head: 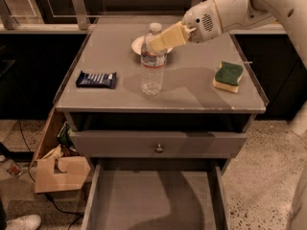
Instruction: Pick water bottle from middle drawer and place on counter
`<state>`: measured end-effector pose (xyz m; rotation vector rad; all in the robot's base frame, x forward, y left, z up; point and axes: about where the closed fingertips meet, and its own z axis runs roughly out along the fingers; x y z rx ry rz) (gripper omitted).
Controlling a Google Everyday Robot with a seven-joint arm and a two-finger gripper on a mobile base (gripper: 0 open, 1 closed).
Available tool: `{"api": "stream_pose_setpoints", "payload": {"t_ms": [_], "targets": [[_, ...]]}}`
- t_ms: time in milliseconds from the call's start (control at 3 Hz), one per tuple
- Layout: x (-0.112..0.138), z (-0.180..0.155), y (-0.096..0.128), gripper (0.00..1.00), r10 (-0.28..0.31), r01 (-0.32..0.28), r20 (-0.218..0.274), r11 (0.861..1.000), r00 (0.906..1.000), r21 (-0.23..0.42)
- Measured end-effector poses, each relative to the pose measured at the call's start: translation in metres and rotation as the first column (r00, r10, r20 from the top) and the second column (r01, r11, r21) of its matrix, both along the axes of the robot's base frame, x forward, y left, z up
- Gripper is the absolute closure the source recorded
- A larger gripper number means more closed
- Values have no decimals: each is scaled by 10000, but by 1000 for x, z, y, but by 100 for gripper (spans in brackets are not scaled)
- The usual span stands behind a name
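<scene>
Water bottle [152, 73] upright on counter [192, 92], cap up | jaws at its neck

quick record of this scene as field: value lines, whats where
bottle: upright on the counter, near its middle
pincer: at the bottle's shoulder, just under the cap
drawer: pulled open below the counter
also on counter: snack bar at picture left, sponge at picture right, white dish behind the bottle
</scene>
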<state>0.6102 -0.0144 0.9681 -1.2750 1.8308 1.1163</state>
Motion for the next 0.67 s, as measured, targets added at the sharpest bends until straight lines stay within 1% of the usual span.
{"api": "stream_pose_setpoints", "payload": {"t_ms": [333,667], "targets": [[1,-1,2,100,60,-60,-16,10000,10000,40],[2,-4,7,100,209,-210,-87,9998,9997,-70]]}}
